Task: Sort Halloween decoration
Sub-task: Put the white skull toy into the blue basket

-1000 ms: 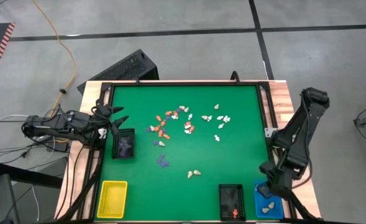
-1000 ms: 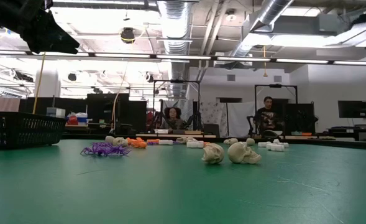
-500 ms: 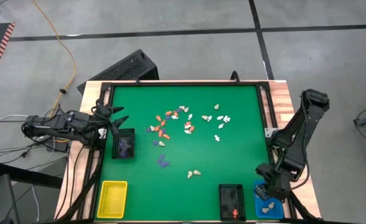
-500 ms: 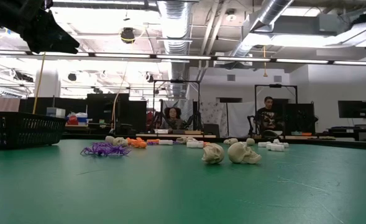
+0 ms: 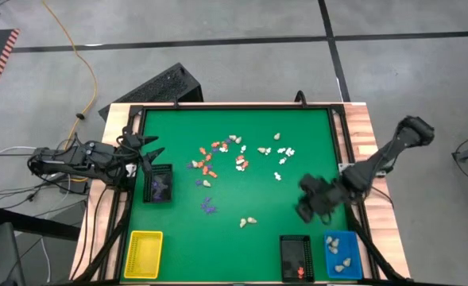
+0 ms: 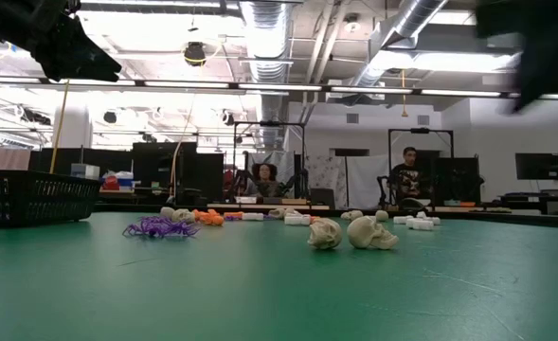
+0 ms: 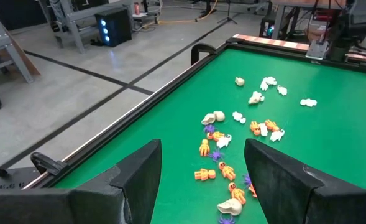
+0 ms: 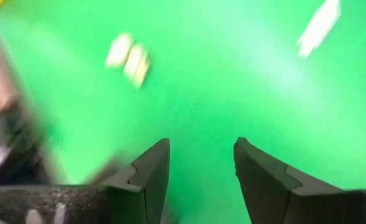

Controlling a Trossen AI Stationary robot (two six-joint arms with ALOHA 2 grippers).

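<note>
So from my end the right gripper (image 5: pixel 307 200) is out over the green mat (image 5: pixel 297 143), on its right-hand part, between the scattered Halloween decoration (image 5: pixel 237 155) and the trays along the near edge. In its wrist view the two dark fingers (image 8: pixel 151 171) stand apart with nothing but green between them, so it's open and empty. That view is smeared, but I can make out a pair of cream pieces (image 8: pixel 128 58) on the mat ahead of the fingers.

The left gripper (image 5: pixel 150 151) sits at the left edge of the mat, just above the black tray (image 5: pixel 160 184) that has purple pieces in it. Its fingers (image 7: pixel 139 177) are spread wide, nothing between them, and it looks across at the pile.

Most of the figurines are in a loose cluster in the middle-upper part of the mat: orange ones (image 7: pixel 220 171), white ones (image 7: pixel 269 82), a few cream ones. A small purple bunch (image 5: pixel 209 209) lies on its own lower down, and the two cream pieces (image 5: pixel 249 222) sit below that, near the bottom centre.

Along the near edge there's a yellow tray (image 5: pixel 144 254) at the left, a second black tray (image 5: pixel 296 257) holding something red, and a blue tray (image 5: pixel 342 254) at the right corner with a few pale pieces in it
</note>
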